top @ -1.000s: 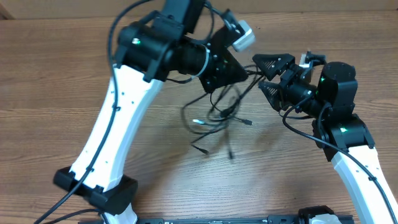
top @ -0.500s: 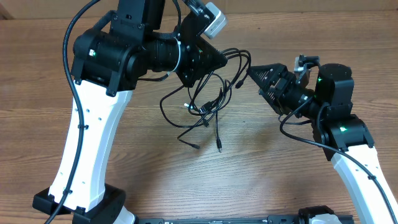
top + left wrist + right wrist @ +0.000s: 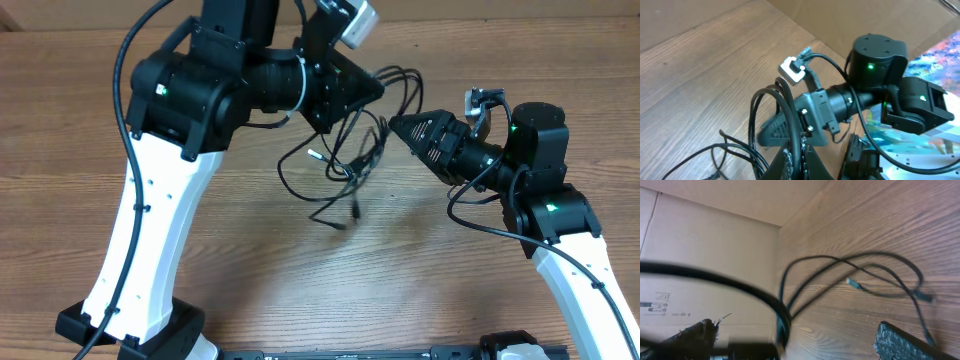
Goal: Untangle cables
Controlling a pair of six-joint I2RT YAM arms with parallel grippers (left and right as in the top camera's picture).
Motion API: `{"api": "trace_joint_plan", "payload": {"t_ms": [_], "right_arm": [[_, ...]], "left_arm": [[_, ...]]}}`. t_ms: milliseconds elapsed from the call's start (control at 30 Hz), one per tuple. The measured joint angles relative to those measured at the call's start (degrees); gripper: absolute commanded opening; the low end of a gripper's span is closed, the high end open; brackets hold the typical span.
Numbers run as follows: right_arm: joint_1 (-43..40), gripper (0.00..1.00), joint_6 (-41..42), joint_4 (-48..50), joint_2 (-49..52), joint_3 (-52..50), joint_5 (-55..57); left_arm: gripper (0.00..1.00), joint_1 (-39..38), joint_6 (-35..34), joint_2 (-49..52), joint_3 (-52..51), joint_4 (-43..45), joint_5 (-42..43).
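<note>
Tip: left fingers [image 3: 366, 88] pinch the cables [image 3: 360, 165] aloft; right fingers [image 3: 410, 128], spread wide at 3 o'clock, should close on one strand only.

The brown wood-grain tabletop [image 3: 420, 280] fills the frame, with loose black cables [image 3: 345, 172] hanging in the air over it just above centre, plug ends spread.

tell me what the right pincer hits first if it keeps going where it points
Probably the cables dangling from the left pincer, just ahead of the right pincer; depth unclear overhead.
</note>
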Motion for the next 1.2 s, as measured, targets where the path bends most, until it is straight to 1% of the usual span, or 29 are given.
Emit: {"api": "trace_joint_plan", "payload": {"t_ms": [167, 300, 367, 533, 667, 867, 933, 1133, 1200], "right_arm": [[0.0, 1.0, -0.13, 0.66, 0.02, 0.0, 2.36], [0.11, 1.0, -0.39, -1.66, 0.07, 0.0, 10.01], [0.28, 1.0, -0.81, -5.6, 0.55, 0.04, 16.79], [0.24, 1.0, -1.03, -13.51, 3.06, 0.04, 29.4], [0.22, 1.0, -1.01, -18.12, 6.03, 0.0, 35.85], [0.22, 1.0, -1.05, -19.47, 7.45, 0.0, 39.47], [0.22, 1.0, -1.05, -19.47, 7.45, 0.0, 39.76], [0.22, 1.0, -1.36, -20.52, 7.45, 0.0, 40.0], [0.22, 1.0, -2.97, -20.57, 7.45, 0.0, 37.81]], "left_arm": [[0.04, -2.12, -0.85, 0.0, 0.0, 0.02, 1.16], [0.04, -2.64, -1.05, 0.0, 0.0, 0.02, 4.9], [0.04, -2.62, -1.07, 0.0, 0.0, 0.02, 7.13], [0.04, -2.29, -1.2, 0.15, 0.0, -0.15, 10.47], [0.04, 0.5, -1.2, 0.15, 0.0, -0.42, 12.07], [0.04, 7.78, -1.2, 0.15, 0.0, -2.54, 12.7], [0.04, 9.03, -1.22, 0.15, 0.0, -2.99, 13.0], [0.04, 10.01, -1.2, 0.15, 0.0, -3.21, 13.25], [0.04, 10.01, -1.2, 0.15, 0.0, -3.21, 12.81]]}}
